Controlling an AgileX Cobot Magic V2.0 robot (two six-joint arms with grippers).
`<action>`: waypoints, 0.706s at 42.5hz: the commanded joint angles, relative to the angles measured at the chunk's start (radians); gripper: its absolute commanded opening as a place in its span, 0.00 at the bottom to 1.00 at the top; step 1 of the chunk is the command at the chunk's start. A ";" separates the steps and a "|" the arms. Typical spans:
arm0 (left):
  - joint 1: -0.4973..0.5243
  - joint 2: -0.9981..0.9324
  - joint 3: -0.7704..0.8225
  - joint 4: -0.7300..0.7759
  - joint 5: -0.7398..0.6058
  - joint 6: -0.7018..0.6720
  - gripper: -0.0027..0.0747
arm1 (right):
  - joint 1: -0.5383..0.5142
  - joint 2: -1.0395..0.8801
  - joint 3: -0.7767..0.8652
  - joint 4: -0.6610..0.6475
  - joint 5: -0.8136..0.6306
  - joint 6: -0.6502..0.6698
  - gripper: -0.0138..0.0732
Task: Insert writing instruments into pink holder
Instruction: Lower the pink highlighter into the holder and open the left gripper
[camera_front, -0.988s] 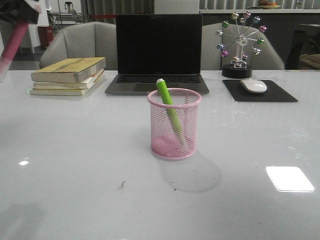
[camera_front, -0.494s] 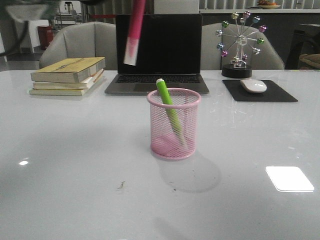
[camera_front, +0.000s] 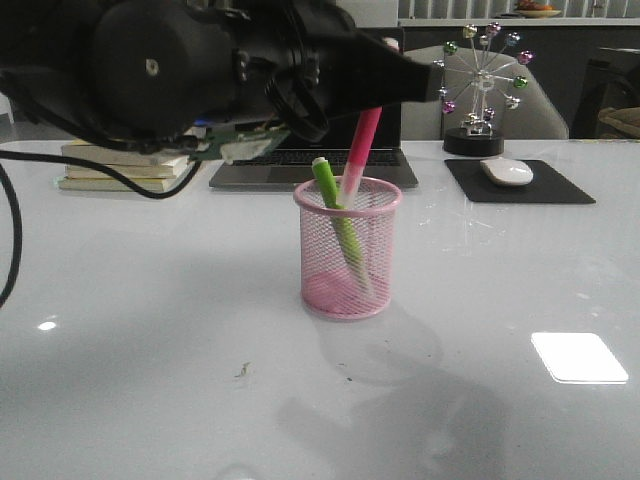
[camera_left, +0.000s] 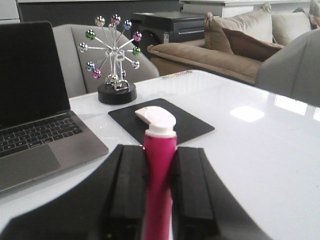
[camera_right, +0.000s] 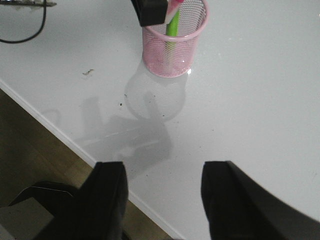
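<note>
The pink holder (camera_front: 348, 250) stands mid-table with the lime green marker (camera_front: 336, 215) leaning inside it, its top poking over the rim. My left gripper (camera_front: 388, 98) reaches in from the left above the cup, shut on the magenta marker (camera_front: 360, 150). This marker hangs tilted, and its pale lower end sits at the cup's rim. In the left wrist view the magenta marker (camera_left: 160, 175) is clamped between both fingers of the left gripper (camera_left: 160, 150). My right gripper (camera_right: 162, 172) is open and empty over the table's front edge, well short of the pink holder (camera_right: 172, 50).
A laptop (camera_front: 318, 170) stands behind the cup, partly hidden by my left arm. Stacked books (camera_front: 120, 170) lie at the back left. A mouse (camera_front: 507, 172) on a black pad and a ball-wheel ornament (camera_front: 480, 90) are at the back right.
My left arm has swung in from the far left with the magenta marker, which has come down from above the laptop to the cup's rim. The green marker and cup have not moved.
</note>
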 joint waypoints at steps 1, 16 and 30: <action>-0.007 -0.028 -0.033 -0.001 -0.090 -0.004 0.15 | -0.001 -0.005 -0.027 -0.010 -0.056 0.002 0.68; -0.007 -0.010 -0.033 0.002 -0.089 -0.004 0.51 | -0.001 -0.005 -0.027 -0.010 -0.056 0.002 0.68; -0.005 -0.217 -0.033 0.002 0.224 0.003 0.52 | -0.001 -0.005 -0.027 -0.010 -0.056 0.002 0.68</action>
